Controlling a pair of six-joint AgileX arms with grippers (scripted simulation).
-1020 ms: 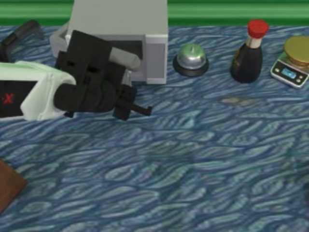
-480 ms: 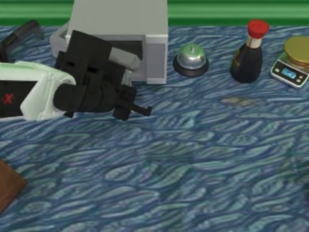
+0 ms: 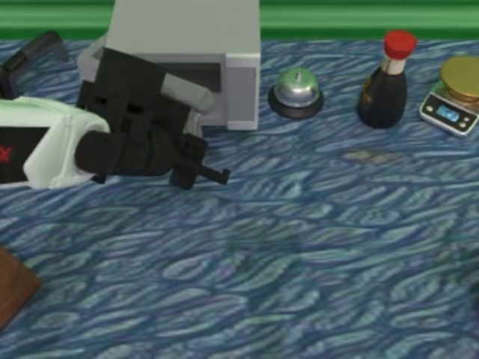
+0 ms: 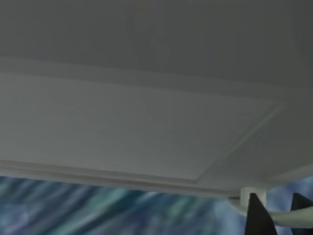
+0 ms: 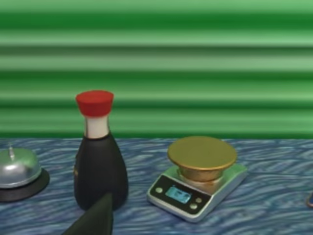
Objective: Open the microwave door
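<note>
Not much to read from where I'm sitting. The only lettering is a red mark on my left arm's black panel (image 3: pixel 7 155), just left of the microwave (image 3: pixel 183 60), cut off and unreadable. The scale's little blue display (image 5: pixel 178 194) shows no digits I can make out.

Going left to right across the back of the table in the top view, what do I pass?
Left gripper at the microwave door → microwave → silver call bell → soy sauce bottle → digital scale with its gold pan.
</note>
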